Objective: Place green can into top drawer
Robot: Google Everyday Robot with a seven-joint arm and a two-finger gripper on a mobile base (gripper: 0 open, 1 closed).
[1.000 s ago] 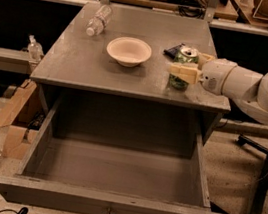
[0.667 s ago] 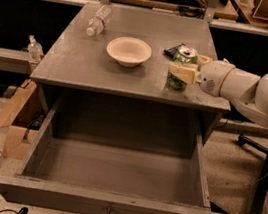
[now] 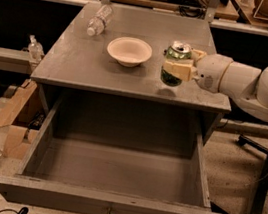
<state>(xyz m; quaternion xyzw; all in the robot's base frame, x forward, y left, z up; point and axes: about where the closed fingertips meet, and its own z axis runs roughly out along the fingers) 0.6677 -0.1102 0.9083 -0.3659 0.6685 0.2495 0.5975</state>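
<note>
**Grips the small green leafy-patterned drink can (image 3: 171, 78) upright, cream two-finger gripper (image 3: 177, 66) clamped round its middle.**
Hangs above and behind the wide, open grey top drawer (image 3: 59, 194), toward its right side; probably needs bringing forward over the cavity, then lowering, long axis vertical.

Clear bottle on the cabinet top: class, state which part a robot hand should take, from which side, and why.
Take the clear bottle across the middle of its body, from straight above: it lies on its side at the back left, both long flanks exposed. The hand, right of the bowl, is shut on the green can, held above the cabinet top.
</note>
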